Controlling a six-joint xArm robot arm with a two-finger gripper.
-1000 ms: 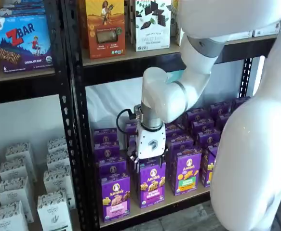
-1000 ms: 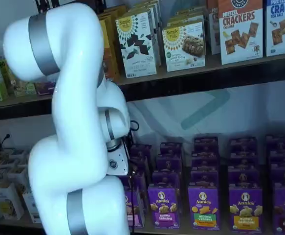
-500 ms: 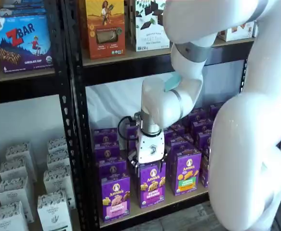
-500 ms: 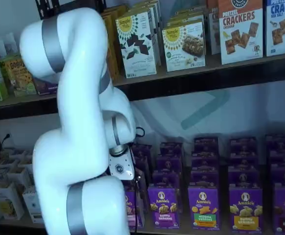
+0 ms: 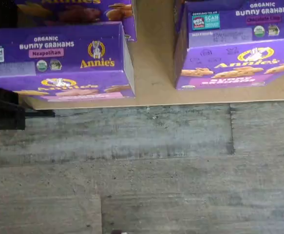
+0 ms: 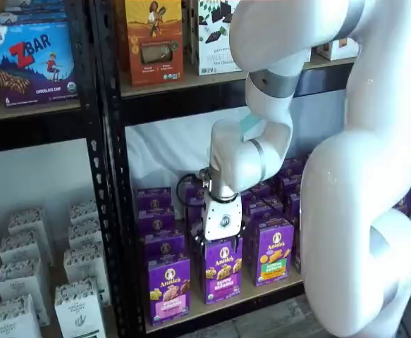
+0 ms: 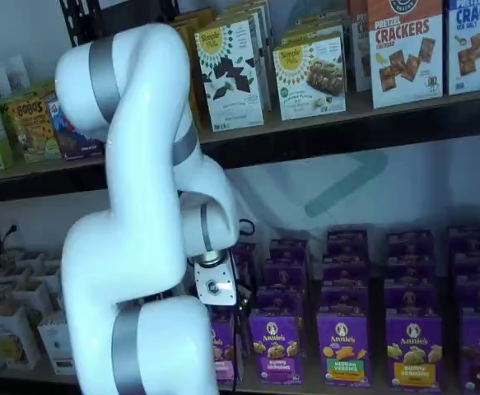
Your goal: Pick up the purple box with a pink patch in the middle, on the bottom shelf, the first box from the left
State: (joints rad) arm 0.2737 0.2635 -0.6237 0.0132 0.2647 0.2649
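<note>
The purple box [image 6: 168, 287] stands upright at the front left end of the bottom shelf [image 6: 226, 303], its pink panel facing outward. A purple carton with a lilac panel [image 6: 223, 270] stands just beside it, and a purple carton with a green panel [image 6: 273, 251] follows. More purple cartons fill the rows behind.

In a shelf view the white gripper [image 6: 218, 243] hangs from the arm [image 6: 261, 141], directly above the lilac-panel carton. Its black fingers are hidden against that carton, so no gap shows; the jaws stand at their widest setting and hold nothing. In the other shelf view only the white gripper body [image 7: 215, 288] shows beside the arm.

The wrist view looks down on the top of the purple box [image 5: 59, 53], marked Neapolitan, with a neighbouring carton [image 5: 236, 44] well apart, tan shelf board [image 5: 154, 68] between them and grey floor [image 5: 142, 170] in front.
</note>
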